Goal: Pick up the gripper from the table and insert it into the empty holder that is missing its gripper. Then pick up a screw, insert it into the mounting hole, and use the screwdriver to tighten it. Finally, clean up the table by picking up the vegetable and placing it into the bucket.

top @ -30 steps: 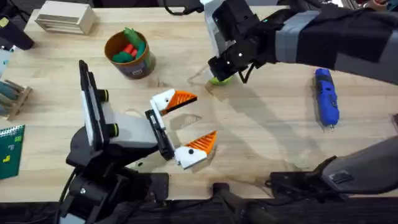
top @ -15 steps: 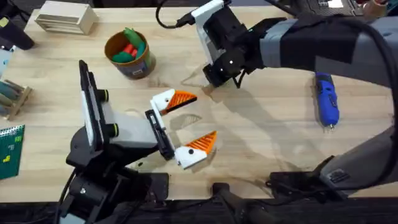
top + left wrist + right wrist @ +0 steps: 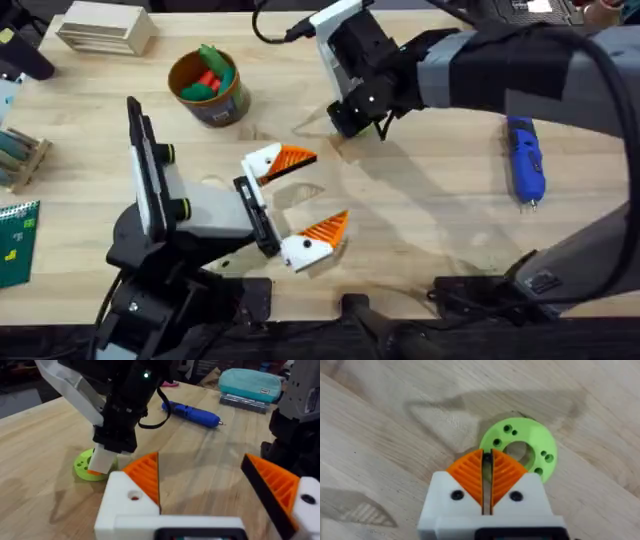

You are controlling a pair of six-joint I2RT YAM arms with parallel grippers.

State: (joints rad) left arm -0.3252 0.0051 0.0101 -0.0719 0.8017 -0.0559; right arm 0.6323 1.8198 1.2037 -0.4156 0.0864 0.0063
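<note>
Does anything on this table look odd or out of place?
Nothing looks spilled or broken. The bucket stands upright holding toy vegetables, the screwdriver lies flat, and the green ring lies flat under the right gripper.

Bucket (image 3: 208,90) at far left of table (image 3: 420,230); vegetables (image 3: 208,76) inside. Right gripper (image 3: 343,120) mid-table over ring (image 3: 522,446). Screwdriver (image 3: 524,156) at right. Left gripper (image 3: 296,196) near front, between bucket and screwdriver.

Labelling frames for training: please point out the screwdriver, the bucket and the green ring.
screwdriver (image 3: 524,162), overhead view, middle of blue body.
bucket (image 3: 232,97), overhead view, yellow rim.
green ring (image 3: 538,444), right wrist view, flat top face.
</note>
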